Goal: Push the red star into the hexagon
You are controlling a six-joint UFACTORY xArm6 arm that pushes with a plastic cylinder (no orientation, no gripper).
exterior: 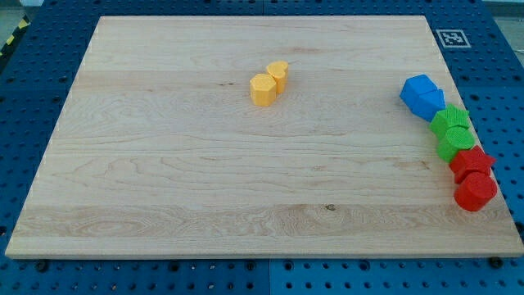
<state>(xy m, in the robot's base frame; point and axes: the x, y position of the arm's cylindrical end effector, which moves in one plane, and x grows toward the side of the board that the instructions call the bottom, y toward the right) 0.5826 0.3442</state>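
The red star (472,161) lies near the board's right edge, low in a chain of blocks. A second red block (476,192), rounded or six-sided, touches it just below. A yellow hexagon (263,89) sits at the upper middle of the board, touching a smaller yellow block (278,75) at its upper right. The rod and my tip do not show anywhere in the camera view.
Above the red star, two green blocks (452,131) and two blue blocks (422,95) continue the chain along the right edge. The wooden board (205,180) rests on a blue pegboard table. A printed marker (451,37) sits at the board's top right corner.
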